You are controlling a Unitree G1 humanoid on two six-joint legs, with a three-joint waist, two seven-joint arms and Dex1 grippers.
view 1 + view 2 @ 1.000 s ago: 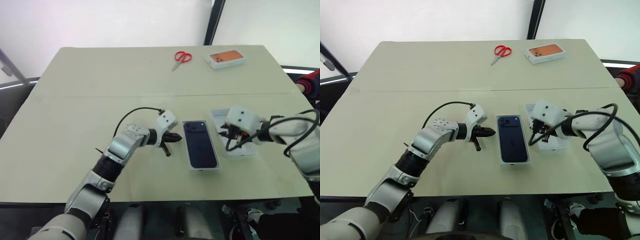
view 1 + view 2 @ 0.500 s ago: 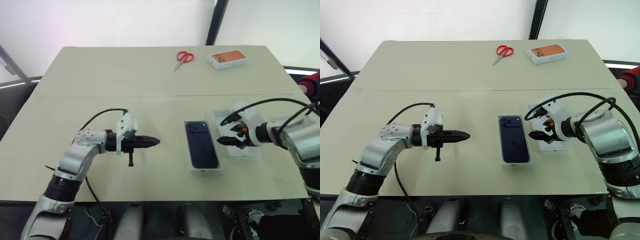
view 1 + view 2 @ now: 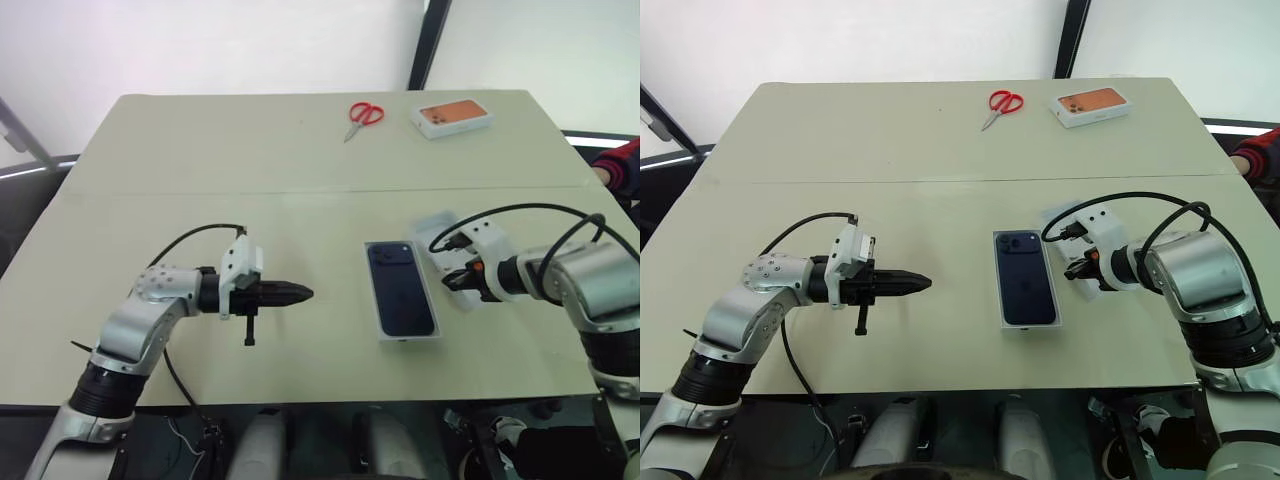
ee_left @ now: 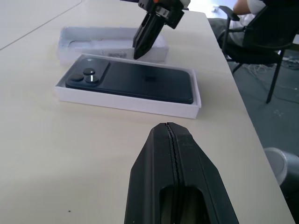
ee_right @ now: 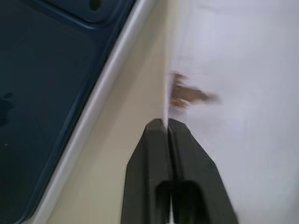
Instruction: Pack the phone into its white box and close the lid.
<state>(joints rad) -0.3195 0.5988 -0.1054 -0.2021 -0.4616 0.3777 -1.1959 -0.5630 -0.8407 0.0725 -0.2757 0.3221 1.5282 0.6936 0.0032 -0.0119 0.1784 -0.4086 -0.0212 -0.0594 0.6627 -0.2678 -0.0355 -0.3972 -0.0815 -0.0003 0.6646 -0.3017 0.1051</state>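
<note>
Right gripper pinching lid edge, just beside boxed phone

counter: beige, seam line running across | white box with phone inside, centre toward 4 o'clock | lid just beside it at 3 o'clock, one edge lifted | red scissors at 12 o'clock | white box with orange picture at 1 o'clock
</note>
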